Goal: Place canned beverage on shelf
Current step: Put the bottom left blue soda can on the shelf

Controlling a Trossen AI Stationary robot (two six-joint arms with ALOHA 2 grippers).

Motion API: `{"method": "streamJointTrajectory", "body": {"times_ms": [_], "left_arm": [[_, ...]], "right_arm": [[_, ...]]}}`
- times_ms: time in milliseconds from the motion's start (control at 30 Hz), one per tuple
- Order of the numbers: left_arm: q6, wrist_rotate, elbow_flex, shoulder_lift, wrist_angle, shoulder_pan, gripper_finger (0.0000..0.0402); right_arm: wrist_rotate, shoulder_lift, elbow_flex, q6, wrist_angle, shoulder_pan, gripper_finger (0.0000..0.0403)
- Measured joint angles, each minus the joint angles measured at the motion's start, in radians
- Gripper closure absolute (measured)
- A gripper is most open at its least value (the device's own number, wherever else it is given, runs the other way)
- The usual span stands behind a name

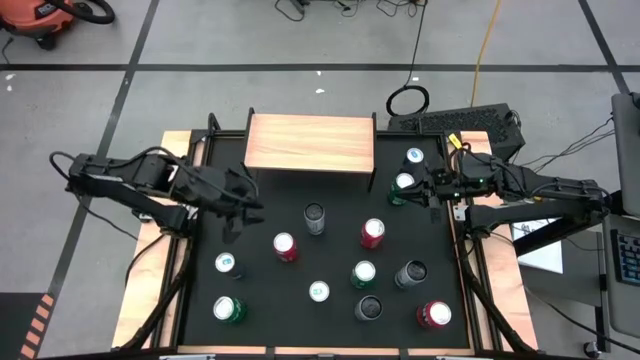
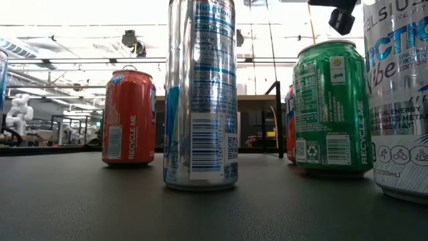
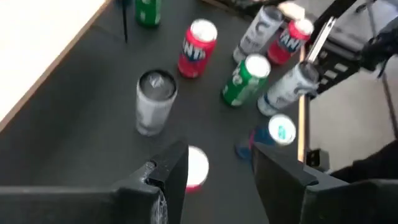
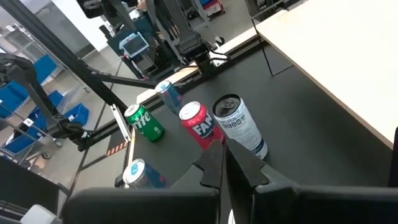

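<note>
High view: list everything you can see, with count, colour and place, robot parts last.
table: 1, black, centre
shelf: 1, light wood, middle of the table's far edge
red cans: 3, red, two mid-table, one at the near right corner
green cans: 3, green, one far right, one mid-table, one near left
other cans: 6, silver, grey or dark, spread over the table
keyboard: 1, black, beyond the table's far right corner
left gripper: 1, dark, open, over the table's left side
right gripper: 1, dark, shut, far right, beside a green can
</note>
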Motion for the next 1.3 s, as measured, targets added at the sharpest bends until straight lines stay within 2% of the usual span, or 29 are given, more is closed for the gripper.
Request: {"method": "streamJointTrajectory", "body": {"times_ms": [133,367,500,767,967,1100,1300], "left_arm": [[-0.001,0.011,0.0,0.0,-0.076,-0.044,0.0218],[-0.026,0.039,0.0,-0.002,-0.247,-0.115,0.0167],[0.109,0.057,0.0,0.001,-0.262,-0.144,0.016],[-0.072,0.162,0.0,0.045,-0.274,-0.18,0.0159],[-0.082,0.17,0.0,0.09,-0.354,-0.186,0.0154],[-0.132,0.185,0.0,0.106,-0.416,-0.19,0.0113],[-0.15,0.097,0.0,0.118,-0.424,-0.254,0.0041]], "right_arm": [[-0.001,0.0,0.0,0.0,-0.009,0.0,0.0403],[-0.001,0.0,0.0,-0.006,-0.009,0.0,0.0403],[-0.001,0.0,0.0,-0.006,-0.009,0.0,0.0403],[0.0,0.0,0.0,-0.008,-0.009,0.0,0.0403],[0.0,0.0,0.0,-0.001,-0.009,0.0,0.0403],[0.0,0.0,0.0,0.003,-0.009,0.0,0.0403],[-0.001,0.0,0.0,0.003,-0.009,0.0,0.0403]]}}
